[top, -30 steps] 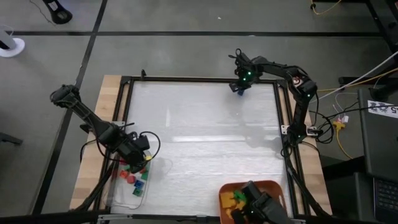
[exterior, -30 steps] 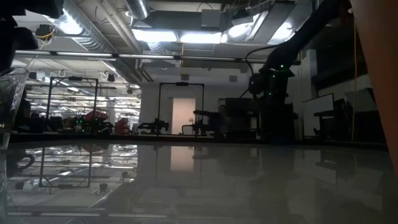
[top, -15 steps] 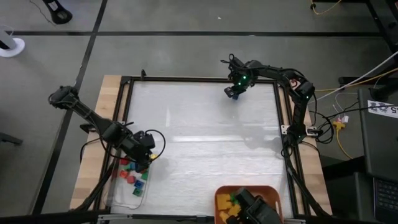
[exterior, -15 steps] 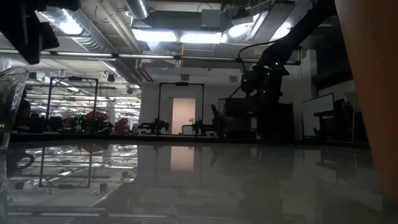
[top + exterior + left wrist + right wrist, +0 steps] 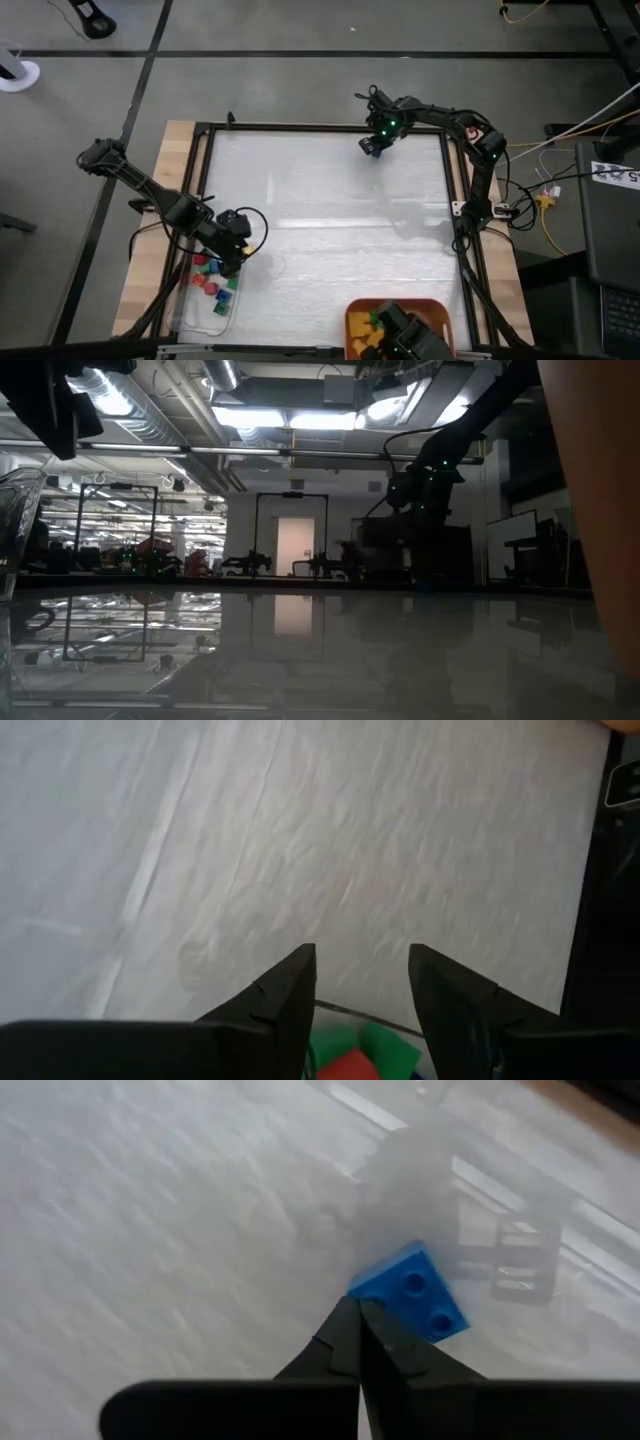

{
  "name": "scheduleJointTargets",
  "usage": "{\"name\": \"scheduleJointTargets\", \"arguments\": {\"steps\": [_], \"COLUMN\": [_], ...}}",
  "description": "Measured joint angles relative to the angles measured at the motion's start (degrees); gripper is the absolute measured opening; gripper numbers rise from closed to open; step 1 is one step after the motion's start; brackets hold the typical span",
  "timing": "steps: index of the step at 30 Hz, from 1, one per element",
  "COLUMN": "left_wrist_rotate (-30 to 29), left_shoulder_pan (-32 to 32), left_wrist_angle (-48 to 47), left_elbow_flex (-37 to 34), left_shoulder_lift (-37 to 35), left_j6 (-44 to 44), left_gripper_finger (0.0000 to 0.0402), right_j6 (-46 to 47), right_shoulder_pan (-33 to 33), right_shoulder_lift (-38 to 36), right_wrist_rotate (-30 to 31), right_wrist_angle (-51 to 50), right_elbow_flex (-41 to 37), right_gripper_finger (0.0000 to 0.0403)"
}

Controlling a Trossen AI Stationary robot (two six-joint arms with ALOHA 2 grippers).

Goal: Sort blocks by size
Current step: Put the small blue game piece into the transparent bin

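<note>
Left gripper (image 5: 232, 250): we see it has drawn back over the near-left corner above the clear tray (image 5: 190, 318); in its wrist view the jaws stand apart with nothing between them.
Sorted blocks (image 5: 213, 284): red, green and blue pieces lie in that tray, just under our left gripper, so we judge a drop-off is done there.
Orange bin (image 5: 358, 305): at the near edge, still holding green and yellow blocks; more sorting remains.
Right gripper (image 5: 376, 143): it has slid a little leftward along the far edge in the last second; jaws pressed together, holding the blue block.
Blue block (image 5: 410, 1291): it hangs above the white table (image 5: 330, 220) at our right fingertips, pinched.
Meaning: we think the right arm is carrying this block.
Hidden: the bin is partly covered by a dark object (image 5: 410, 335) and cut by the frame; the tray's blocks are partly under the left arm; block sizes there we cannot judge.
</note>
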Motion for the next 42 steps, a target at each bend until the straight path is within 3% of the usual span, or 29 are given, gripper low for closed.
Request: {"name": "scheduleJointTargets", "arguments": {"steps": [12,18,24,34,42], "left_wrist_rotate": [-5.36,-7.53,-7.55,-7.54,-7.51], "left_shoulder_pan": [0.0,0.64,2.62,5.11,5.18], "left_wrist_angle": [1.74,5.7,6.23,6.16,6.15], "left_elbow_flex": [0.0,0.0,0.0,0.0,0.0], "left_shoulder_lift": [0.0,0.0,0.0,0.0,0.0], "left_j6": [5.68,11.56,11.8,12.3,14.33], "left_gripper_finger": [0.0149,0.0149,0.0149,0.0149,0.0149], "right_j6": [-0.42,-2.09,-3.02,-4.45,-2.21], "right_shoulder_pan": [0.0,-0.02,2.23,18.04,32.46], "right_shoulder_lift": [-0.02,-0.11,-0.24,-0.87,-0.57], "right_wrist_rotate": [-4.38,-2.29,-1.76,2.86,12.24], "right_wrist_angle": [-0.98,-8.63,-18.38,-25.41,-11.93], "right_elbow_flex": [0.49,7.42,15.79,18.05,18.05], "right_gripper_finger": [0.0001,0.0001,0.0001,0.0001,0.0001]}}
